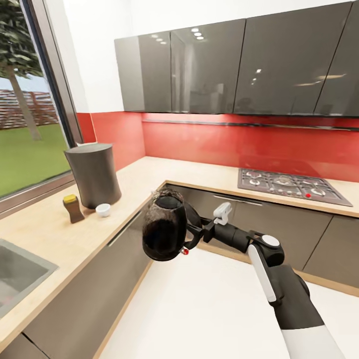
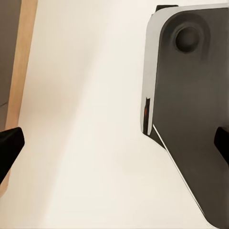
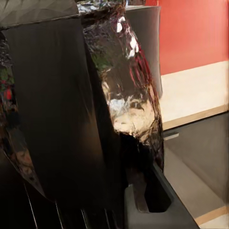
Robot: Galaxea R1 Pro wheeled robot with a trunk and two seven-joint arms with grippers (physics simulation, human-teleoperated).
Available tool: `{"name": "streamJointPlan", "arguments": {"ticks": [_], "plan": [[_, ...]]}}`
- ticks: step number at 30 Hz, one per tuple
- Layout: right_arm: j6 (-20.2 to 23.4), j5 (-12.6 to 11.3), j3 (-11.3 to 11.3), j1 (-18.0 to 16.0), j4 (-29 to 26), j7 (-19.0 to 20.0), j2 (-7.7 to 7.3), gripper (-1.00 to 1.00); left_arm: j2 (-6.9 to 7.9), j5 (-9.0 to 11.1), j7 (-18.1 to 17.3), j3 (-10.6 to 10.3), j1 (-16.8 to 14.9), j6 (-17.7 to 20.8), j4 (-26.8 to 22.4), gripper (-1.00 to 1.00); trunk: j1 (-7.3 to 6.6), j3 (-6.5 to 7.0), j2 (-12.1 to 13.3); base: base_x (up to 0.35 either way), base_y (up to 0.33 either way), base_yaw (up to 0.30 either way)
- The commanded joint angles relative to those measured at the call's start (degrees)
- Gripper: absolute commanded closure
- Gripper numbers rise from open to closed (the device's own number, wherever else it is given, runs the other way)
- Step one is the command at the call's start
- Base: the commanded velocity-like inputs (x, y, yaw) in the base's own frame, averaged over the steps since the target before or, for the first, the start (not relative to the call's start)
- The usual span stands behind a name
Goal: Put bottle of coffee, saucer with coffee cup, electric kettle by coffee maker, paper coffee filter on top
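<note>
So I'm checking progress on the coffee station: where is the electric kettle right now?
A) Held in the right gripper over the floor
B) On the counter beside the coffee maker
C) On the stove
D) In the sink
A: the electric kettle hangs from the right gripper above the floor, short of the kitchen countertop.

Right arm extended forward — its gripper [image 1: 192, 234] clamped shut, holding.

At the lower left edge of the head view we lose most of the sink [image 1: 20, 271], cut off by the frame. The electric kettle [image 1: 164, 227] at centre leaves the right gripper's fingers in view, clamped on it. The label on the bottle of coffee [image 1: 74, 208] at left is too small to read.
</note>
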Motion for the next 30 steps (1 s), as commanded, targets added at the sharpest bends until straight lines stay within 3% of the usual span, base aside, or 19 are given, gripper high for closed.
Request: {"name": "streamJointPlan", "arguments": {"ticks": [1, 30], "plan": [[0.47, -0.77, 0.04, -0.06, -0.05, -0.08, -0.04, 1.0, -0.04, -0.52, -0.4, 0.49, 0.04, 0.29, -0.24, -1.0, 0.06, -0.11, -0.11, 0.291, -0.142, 0.0], [0.38, -0.86, -0.05, -0.01, 1.27, -0.01, -0.11, 1.0, -0.03, -0.52, -0.4, 0.49, 0.04, 0.29, -0.24, -1.0, 0.06, -0.11, -0.11, 0.289, -0.148, 0.0]]}}
